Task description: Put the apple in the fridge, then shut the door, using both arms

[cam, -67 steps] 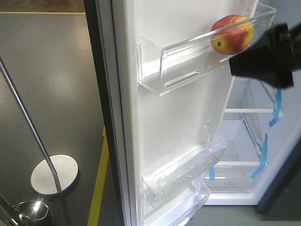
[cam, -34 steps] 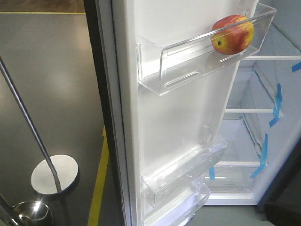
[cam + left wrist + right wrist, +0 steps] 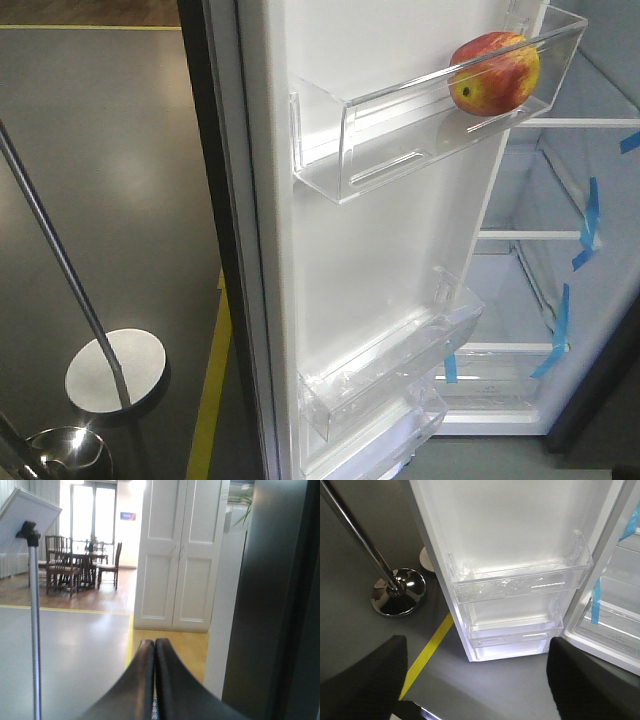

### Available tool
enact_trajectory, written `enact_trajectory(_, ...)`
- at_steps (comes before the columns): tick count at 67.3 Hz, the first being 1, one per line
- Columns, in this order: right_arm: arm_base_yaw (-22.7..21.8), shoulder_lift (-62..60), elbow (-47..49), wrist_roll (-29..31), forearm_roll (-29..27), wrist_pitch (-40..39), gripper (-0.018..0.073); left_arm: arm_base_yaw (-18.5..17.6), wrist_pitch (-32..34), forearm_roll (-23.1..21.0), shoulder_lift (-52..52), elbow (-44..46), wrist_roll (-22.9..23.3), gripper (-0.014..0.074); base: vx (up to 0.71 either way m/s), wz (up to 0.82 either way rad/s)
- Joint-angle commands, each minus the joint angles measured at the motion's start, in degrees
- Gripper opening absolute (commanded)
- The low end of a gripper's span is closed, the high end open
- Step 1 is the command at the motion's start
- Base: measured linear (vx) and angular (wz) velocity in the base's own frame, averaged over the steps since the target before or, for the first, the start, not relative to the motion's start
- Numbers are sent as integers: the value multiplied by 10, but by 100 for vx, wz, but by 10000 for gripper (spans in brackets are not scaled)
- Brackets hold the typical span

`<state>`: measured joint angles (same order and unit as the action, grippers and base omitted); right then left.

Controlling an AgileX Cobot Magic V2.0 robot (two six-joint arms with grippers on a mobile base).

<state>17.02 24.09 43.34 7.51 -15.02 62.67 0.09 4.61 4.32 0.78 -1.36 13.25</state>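
apple in the top door bin, door wide open

the apple [image 3: 493,72], glossy red with yellow-orange patches and its stem dimple turned outward, sits at the right end of the clear top bin [image 3: 400,140] on the door [image 3: 370,260]. the door stands wide open, its white lining and two lower bins [image 3: 390,370] showing. beyond it the fridge [image 3: 510,300] shows white shelves and strips of blue tape [image 3: 590,215]. the left gripper [image 3: 154,642] is pressed closed; the right gripper [image 3: 475,645] is spread wide above the lower bins.
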Motion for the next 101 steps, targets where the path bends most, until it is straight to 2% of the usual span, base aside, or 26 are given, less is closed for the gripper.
enact_trajectory(1, -1, 6, 13, 2, -6, -32, 518, -2, 68, -6, 1, -10, 38, -6, 0, 0)
enact_trajectory(8, -1, 6, 13, 2, -6, -31, 504, -2, 45, -11, 0, 17, 75, -6, 0, 0)
enact_trajectory(20, -1, 6, 13, 2, -6, -31, 503, -2, -64, -10, -49, 114, 62, -6, 0, 0)
enact_trajectory(29, -1, 6, 13, 2, -6, -31, 503, -2, -172, -10, -137, 208, 29, -6, 0, 0)
enact_trajectory(41, -1, 6, 13, 2, -6, -31, 503, -2, -344, -10, -286, 347, -45, -6, 0, 0)
enact_trajectory(50, -1, 6, 13, 2, -6, -31, 503, -2, -432, -17, -395, 434, -89, -6, 0, 0)
enact_trajectory(54, -1, 6, 13, 2, -6, -31, 503, -2, -457, -33, -438, 466, -110, -6, 0, 0)
enact_trajectory(62, -1, 6, 13, 2, -6, -31, 503, -2, -486, -106, -522, 530, -179, -6, 0, 0)
enact_trajectory(75, -1, 6, 13, 2, -6, -31, 503, -2, -519, -295, -650, 621, -319, -6, 0, 0)
enact_trajectory(81, -1, 6, 13, 2, -6, -31, 503, -2, -519, -373, -702, 657, -365, -6, 0, 0)
enact_trajectory(85, -1, 6, 13, 2, -6, -31, 503, -2, -520, -419, -734, 680, -387, -6, 0, 0)
enact_trajectory(91, -1, 6, 13, 2, -6, -31, 503, -2, -520, -463, -779, 712, -412, -6, 0, 0)
enact_trajectory(101, -1, 6, 13, 2, -6, -31, 503, -2, -529, -530, -853, 768, -421, -6, 0, 0)
